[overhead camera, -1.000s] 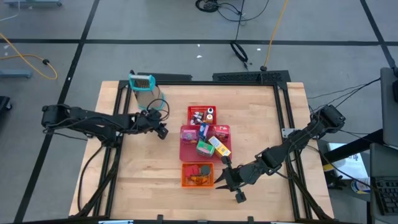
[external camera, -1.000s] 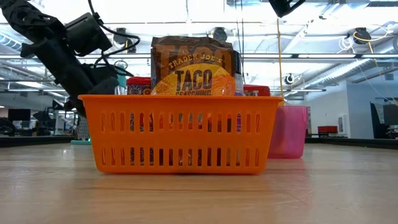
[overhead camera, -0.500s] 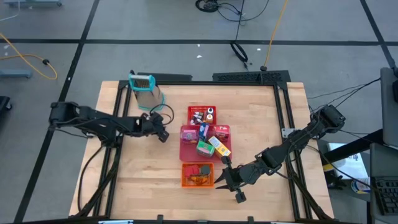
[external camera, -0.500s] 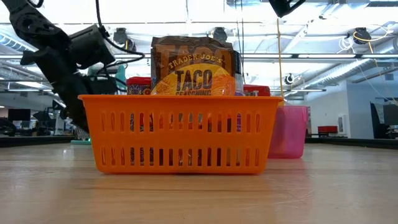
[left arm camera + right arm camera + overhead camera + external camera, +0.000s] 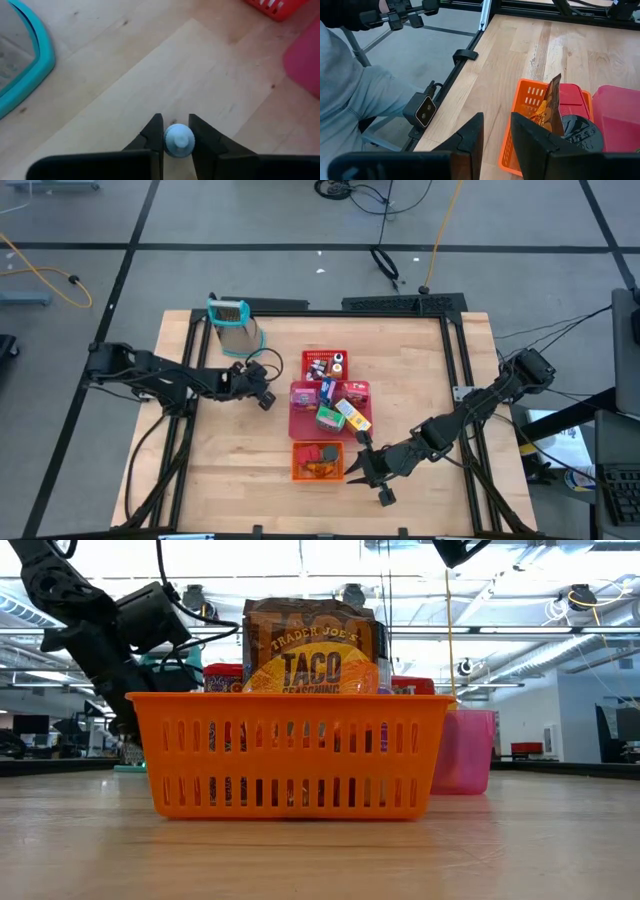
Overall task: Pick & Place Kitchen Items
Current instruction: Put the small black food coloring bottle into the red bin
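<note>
Kitchen items: most already sit in the 3 containers mid-table; one small pale-blue knobbed piece (image 5: 178,140) is out on the bare wood, betw the grater and the pink tray.
L gripper (image 5: 175,131): low over the table, just beside pink tray's left edge; fingers (image 5: 152,134) closed in on the blue piece, pinching it from both sides. Grip looks narrow, near the tips only.
R gripper (image 5: 495,131): waiting near orange basket's right-front corner, fingers a little apart, holding nothing.
Orange basket (image 5: 317,461): nearest the front edge; taco seasoning packet (image 5: 311,645) stands tall above its rim, dark-lidded jar next to it.
Pink tray (image 5: 301,418): middle; green, yellow, purple boxes inside, fairly full.
Red basket (image 5: 325,365): farthest back, small jars inside.
Grater (image 5: 231,323): teal handle, back-left of table, close behind L gripper. Not part of the job.
Risk 1: blue piece is round + smooth-looking; tip-only pinch could let it squirt out on lift and roll across the table.
Risk 2: pink tray wall is close; a low carry could clip the rim and knock the piece loose.
Risk 3: trays crowded, so a drop on top of boxes may bounce out.
Risk 4: R arm parked near orange basket; if L heads there, arms could crowd each other.
Person: grey sleeve (image 5: 355,95) beyond the table edge in R wrist view, clear of both arms.
</note>
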